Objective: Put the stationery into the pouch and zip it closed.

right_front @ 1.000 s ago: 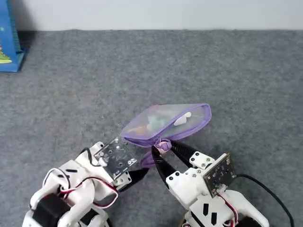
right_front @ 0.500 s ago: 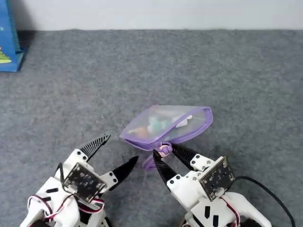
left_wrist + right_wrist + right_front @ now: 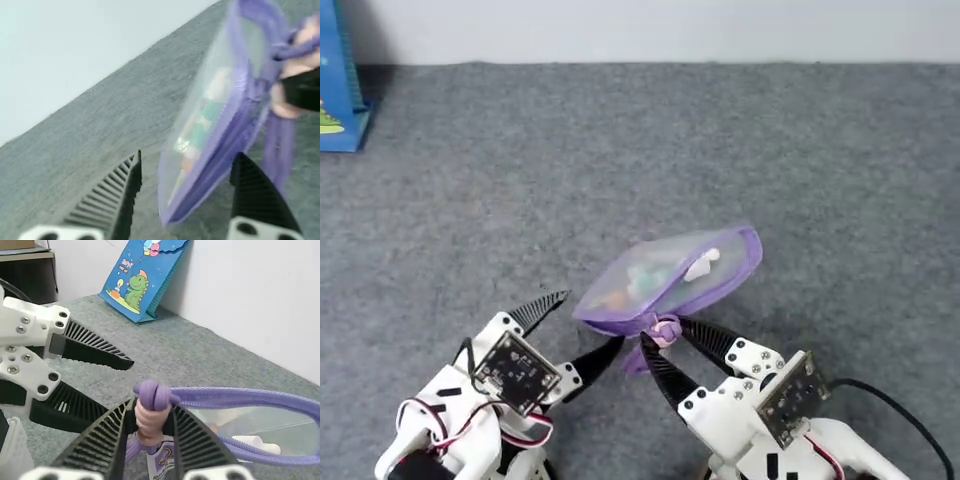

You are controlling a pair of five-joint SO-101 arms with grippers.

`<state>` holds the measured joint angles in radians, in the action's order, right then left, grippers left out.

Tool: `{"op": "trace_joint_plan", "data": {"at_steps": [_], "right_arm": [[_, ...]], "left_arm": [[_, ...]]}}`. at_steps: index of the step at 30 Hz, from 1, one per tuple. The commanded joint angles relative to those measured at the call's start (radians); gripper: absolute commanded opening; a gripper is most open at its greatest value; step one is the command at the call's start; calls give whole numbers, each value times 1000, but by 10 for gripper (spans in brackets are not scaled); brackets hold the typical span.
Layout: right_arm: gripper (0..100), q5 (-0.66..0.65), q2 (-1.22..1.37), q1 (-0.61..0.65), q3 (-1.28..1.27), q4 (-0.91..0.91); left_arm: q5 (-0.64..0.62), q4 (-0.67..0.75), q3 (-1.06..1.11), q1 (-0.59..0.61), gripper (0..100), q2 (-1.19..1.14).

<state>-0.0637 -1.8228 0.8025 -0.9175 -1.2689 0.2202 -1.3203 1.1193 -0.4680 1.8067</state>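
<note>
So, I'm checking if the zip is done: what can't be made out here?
1. How far the pouch zip is shut: high view, right gripper on the pull covers that end; left wrist view, frame edge cuts the far end.
2. Which stationery is inside: too small, hazy through the wall.

- A grey, felt-like mat (image 3: 620, 140) covers the table as far as its back edge.
- A plain white wall (image 3: 650, 30) rises behind it, evenly lit.
- A blue gift bag (image 3: 142, 277) with a green dinosaur leans against that wall.
- A dark piece of furniture (image 3: 27, 280) stands beside the bag.
</note>
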Motion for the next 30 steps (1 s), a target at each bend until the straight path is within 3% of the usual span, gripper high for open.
{"op": "trace_joint_plan", "data": {"at_steps": [1,9,15,30], "right_arm": [[8,17,10,10,58,4],[8,21,10,5,54,-2],[8,21,10,8,54,4],[8,58,10,70,52,-7]], "left_arm": [[-12,17,1,-25,281,-9],[-6,-98,-81,-25,281,-3],[21,-98,-50,-31,280,-6],[-35,77,50,-75,279,-8]]}}
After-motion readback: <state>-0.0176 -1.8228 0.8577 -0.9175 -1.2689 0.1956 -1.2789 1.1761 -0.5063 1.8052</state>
